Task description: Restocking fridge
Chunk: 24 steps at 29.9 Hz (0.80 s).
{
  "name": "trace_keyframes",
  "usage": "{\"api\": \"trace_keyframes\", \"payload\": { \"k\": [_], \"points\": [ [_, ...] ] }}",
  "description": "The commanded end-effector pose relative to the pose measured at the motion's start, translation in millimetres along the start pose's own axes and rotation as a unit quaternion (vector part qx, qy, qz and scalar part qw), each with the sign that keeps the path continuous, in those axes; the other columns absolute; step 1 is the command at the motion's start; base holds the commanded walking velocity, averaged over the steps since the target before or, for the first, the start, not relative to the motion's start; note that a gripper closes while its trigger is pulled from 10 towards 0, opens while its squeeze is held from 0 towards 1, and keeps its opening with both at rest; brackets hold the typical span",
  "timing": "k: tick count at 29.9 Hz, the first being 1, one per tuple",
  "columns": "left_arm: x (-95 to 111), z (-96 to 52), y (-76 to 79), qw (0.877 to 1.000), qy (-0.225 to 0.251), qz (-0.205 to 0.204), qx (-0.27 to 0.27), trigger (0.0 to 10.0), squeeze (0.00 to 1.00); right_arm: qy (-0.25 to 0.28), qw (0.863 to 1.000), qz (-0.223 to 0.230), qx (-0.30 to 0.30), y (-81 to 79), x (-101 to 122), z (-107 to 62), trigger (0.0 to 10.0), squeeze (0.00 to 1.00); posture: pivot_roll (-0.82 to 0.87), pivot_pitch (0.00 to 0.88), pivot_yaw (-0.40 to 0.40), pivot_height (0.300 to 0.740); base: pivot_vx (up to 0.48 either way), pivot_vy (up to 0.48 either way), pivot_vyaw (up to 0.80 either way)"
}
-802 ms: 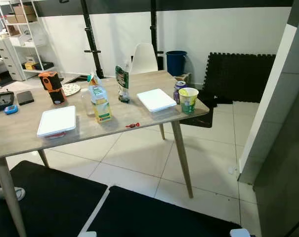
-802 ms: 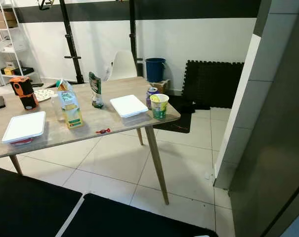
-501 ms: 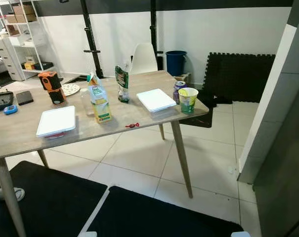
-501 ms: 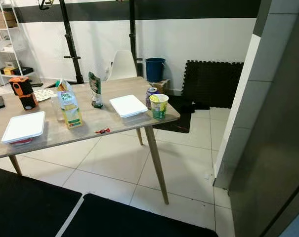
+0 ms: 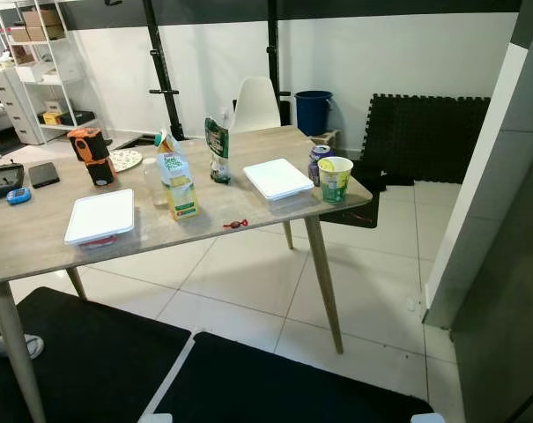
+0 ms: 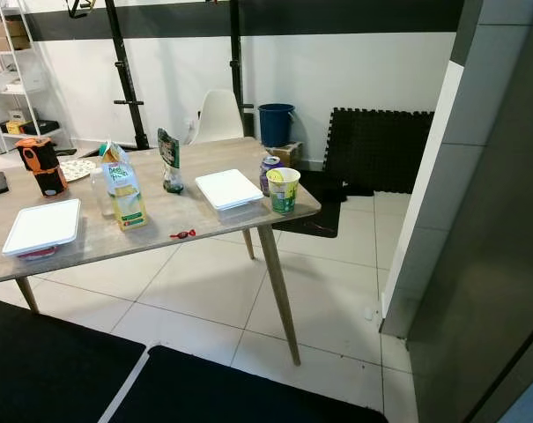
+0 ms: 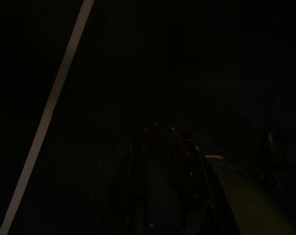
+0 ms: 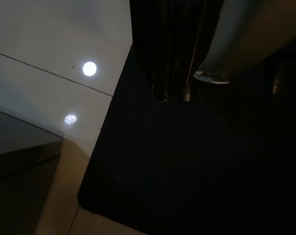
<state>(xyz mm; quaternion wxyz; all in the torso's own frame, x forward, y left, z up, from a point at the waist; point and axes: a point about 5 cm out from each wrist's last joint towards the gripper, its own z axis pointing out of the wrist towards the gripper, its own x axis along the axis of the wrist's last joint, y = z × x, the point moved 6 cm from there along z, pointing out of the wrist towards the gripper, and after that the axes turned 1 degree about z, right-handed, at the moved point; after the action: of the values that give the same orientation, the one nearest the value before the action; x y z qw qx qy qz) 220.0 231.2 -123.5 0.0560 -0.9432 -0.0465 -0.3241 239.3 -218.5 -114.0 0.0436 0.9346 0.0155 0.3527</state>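
Note:
A wooden table (image 5: 37,242) stands ahead on my left. On it are a juice carton (image 5: 177,185), a green packet (image 5: 218,150), a can (image 5: 319,159) and a yellow-green cup (image 5: 335,179) near the right corner. Two flat white lidded boxes (image 5: 100,215) (image 5: 278,178) also lie there. A dark grey panel (image 5: 513,291) rises at the right edge. My right gripper (image 8: 174,96) hangs shut over a black floor mat (image 8: 187,171), holding nothing. In the very dark left wrist view my left gripper (image 7: 160,131) hangs idle.
An orange-and-black tool (image 5: 92,154), a plate (image 5: 125,159), a small red item (image 5: 236,224) and dark gadgets (image 5: 19,179) share the table. A white chair (image 5: 255,104) and blue bin (image 5: 314,112) stand behind. Black mats (image 5: 99,361) cover the near floor. A person's shoe (image 5: 6,345) shows at left.

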Motion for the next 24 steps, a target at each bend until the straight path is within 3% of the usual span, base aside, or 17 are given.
{"api": "trace_keyframes", "payload": {
  "k": [1, 5, 7, 10, 19, 24],
  "points": [
    [-9, -1.9, -7.5, 1.0, -0.012, 0.011, 0.005, 10.0, 0.0, -0.014, 1.0, -0.006, 0.005, -2.2, -11, -2.1, 10.0, 0.0, -0.06, 0.063, 0.029, 0.74, 0.0, 0.0, 0.0],
    [-8, -1.9, -6.8, 1.0, -0.011, 0.016, 0.003, 10.0, 0.0, -0.017, 1.0, -0.005, 0.005, -2.7, -14, -2.8, 10.0, 0.0, -0.05, 0.068, 0.033, 0.74, 0.0, 0.0, 0.0],
    [-8, -1.9, -8.8, 1.0, -0.01, 0.007, 0.009, 10.0, 0.0, -0.021, 0.999, -0.026, 0.014, -5.4, -16, -3.0, 10.0, 0.0, -0.06, 0.07, 0.048, 0.74, 0.0, 0.0, 0.0],
    [-5, -1.4, -8.3, 1.0, -0.009, 0.024, 0.003, 10.0, 0.0, -0.018, 1.0, -0.005, 0.006, -4.2, -16, -3.2, 10.0, 0.0, -0.05, 0.074, 0.044, 0.74, 0.0, 0.0, 0.0],
    [3, 0.1, -8.5, 1.0, 0.001, 0.013, 0.007, 10.0, 0.0, -0.018, 0.999, -0.023, 0.013, -5.9, -11, -1.6, 10.0, 0.0, -0.05, 0.075, 0.051, 0.74, 0.0, 0.0, 0.0],
    [5, 0.3, -7.8, 1.0, 0.004, 0.013, 0.0, 10.0, 0.0, -0.01, 1.0, -0.011, 0.008, -3.6, -7, -1.1, 10.0, 0.0, -0.06, 0.078, 0.046, 0.74, 0.0, 0.0, 0.0]
  ]
}}
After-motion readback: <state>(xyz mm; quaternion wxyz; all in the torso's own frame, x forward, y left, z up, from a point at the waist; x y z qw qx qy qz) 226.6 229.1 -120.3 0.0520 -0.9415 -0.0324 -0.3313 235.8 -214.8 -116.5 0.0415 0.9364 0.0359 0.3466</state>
